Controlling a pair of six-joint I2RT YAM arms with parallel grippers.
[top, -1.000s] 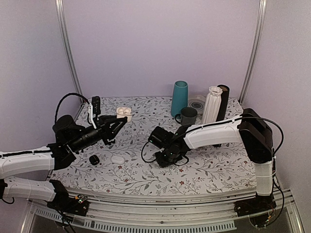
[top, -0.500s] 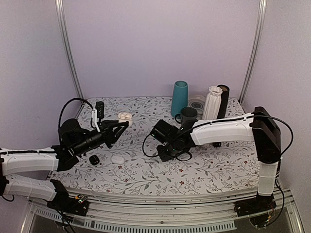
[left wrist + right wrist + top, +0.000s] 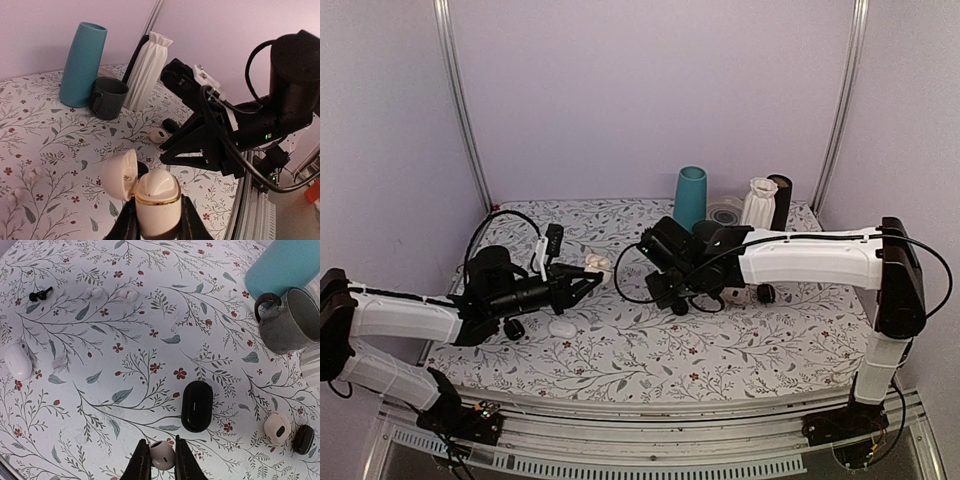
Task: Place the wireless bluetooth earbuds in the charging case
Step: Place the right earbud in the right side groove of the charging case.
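**Spotter:** Where is there room?

**Me:** The worktop (image 3: pixel 650 365) lies open along its near edge and through the middle, between my two claws. The tall things crowd the far edge, right of centre: one teal vase (image 3: pixel 690 198), one white pleated vase (image 3: pixel 757 205), one black cylinder (image 3: pixel 781 198) and one grey mug (image 3: pixel 292 327).

**Spotter:** What are you holding?

**Me:** My left claw (image 3: pixel 157 222) is clamped narrow on a cream case (image 3: pixel 157 192), held upright above the worktop with its lid swung open. I cannot tell what sits inside. My right claw (image 3: pixel 160 449) is pinched on one small pale bud (image 3: pixel 162 457), pointing down just nearer than the black oval case (image 3: pixel 196 406), which lies closed on the worktop.

**Spotter:** And the black earbuds (image 3: pixel 40 293)?

**Me:** Two of them, lying together on the worktop's left half, nearer the far edge than the white pebble case (image 3: pixel 18 361) and well apart from both claws.

**Spotter:** And the rest?

**Me:** Four loose pale buds (image 3: pixel 94 291) lie just beside the black pair. To the right, a small pale case (image 3: pixel 277 427) and a small black case (image 3: pixel 302 439) sit side by side. With another black case left of the white pebble case, that makes six cases in all.
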